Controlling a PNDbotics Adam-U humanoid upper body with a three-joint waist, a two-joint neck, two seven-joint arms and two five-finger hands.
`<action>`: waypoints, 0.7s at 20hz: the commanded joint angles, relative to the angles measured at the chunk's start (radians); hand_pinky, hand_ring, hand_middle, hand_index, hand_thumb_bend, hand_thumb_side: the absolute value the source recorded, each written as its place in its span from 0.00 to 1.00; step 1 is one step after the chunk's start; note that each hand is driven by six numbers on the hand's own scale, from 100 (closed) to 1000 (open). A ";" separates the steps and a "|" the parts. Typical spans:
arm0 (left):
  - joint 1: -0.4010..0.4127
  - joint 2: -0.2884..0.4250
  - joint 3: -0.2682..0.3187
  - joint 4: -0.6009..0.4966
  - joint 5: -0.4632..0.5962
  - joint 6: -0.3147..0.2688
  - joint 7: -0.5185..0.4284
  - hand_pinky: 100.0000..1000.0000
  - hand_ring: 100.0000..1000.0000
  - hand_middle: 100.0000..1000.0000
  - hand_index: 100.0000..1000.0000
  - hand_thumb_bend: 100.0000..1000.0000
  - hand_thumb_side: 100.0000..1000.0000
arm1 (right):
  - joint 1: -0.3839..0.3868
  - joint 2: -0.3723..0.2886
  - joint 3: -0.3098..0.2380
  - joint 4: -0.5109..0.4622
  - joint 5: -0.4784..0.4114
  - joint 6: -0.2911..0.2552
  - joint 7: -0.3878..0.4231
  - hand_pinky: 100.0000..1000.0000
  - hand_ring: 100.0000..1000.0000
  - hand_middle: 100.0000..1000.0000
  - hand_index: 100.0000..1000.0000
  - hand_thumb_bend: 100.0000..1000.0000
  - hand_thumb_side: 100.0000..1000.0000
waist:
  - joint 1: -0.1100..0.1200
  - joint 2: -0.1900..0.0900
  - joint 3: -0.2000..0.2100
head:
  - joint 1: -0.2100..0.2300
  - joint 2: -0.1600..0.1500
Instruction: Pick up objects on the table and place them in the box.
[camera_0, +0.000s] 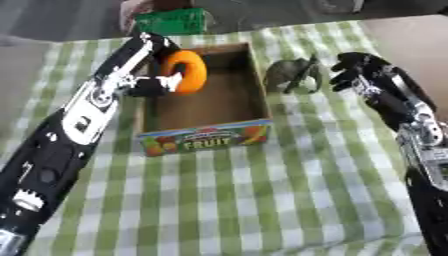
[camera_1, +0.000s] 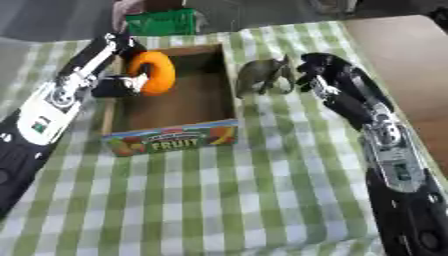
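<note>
Two hands up over a green checked surface (camera_0: 262, 200). At ten o'clock, left hand (camera_0: 150, 85) curled round an orange fruit (camera_0: 185, 71), held over the box (camera_0: 206, 137) by its left wall. Just right of the box, at one o'clock, a grey-green animal toy (camera_0: 294, 74) standing on the cloth. At two o'clock, right hand (camera_1: 319, 70) right beside the toy, fingers bent; touching or not, cannot tell.

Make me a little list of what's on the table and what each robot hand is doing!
table: green and white checked cloth
box: open cardboard box, front says FRUIT
left hand: holding an orange fruit over the box
right hand: fingers curled, beside a grey-green toy animal
toy animal: standing outside the box, on the cloth
</note>
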 joint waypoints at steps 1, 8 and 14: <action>-0.004 0.000 0.006 0.005 -0.005 -0.008 -0.018 0.67 0.68 0.63 0.75 0.00 0.24 | -0.019 -0.016 -0.002 -0.011 -0.003 -0.003 0.003 0.59 0.61 0.64 0.80 0.00 0.50 | -0.001 -0.012 0.002 | -0.002 -0.013; 0.029 0.019 0.022 -0.075 0.098 -0.006 -0.010 0.74 0.77 0.75 0.81 0.00 0.72 | -0.037 -0.012 -0.001 -0.007 0.010 -0.007 0.005 0.59 0.61 0.64 0.81 0.00 0.46 | -0.002 -0.013 0.017 | -0.008 -0.012; 0.060 0.053 0.038 -0.197 0.235 0.030 -0.026 0.74 0.76 0.75 0.80 0.07 0.81 | -0.104 0.009 -0.002 0.023 0.061 -0.027 0.000 0.59 0.62 0.65 0.81 0.00 0.38 | -0.005 -0.018 0.031 | -0.022 -0.016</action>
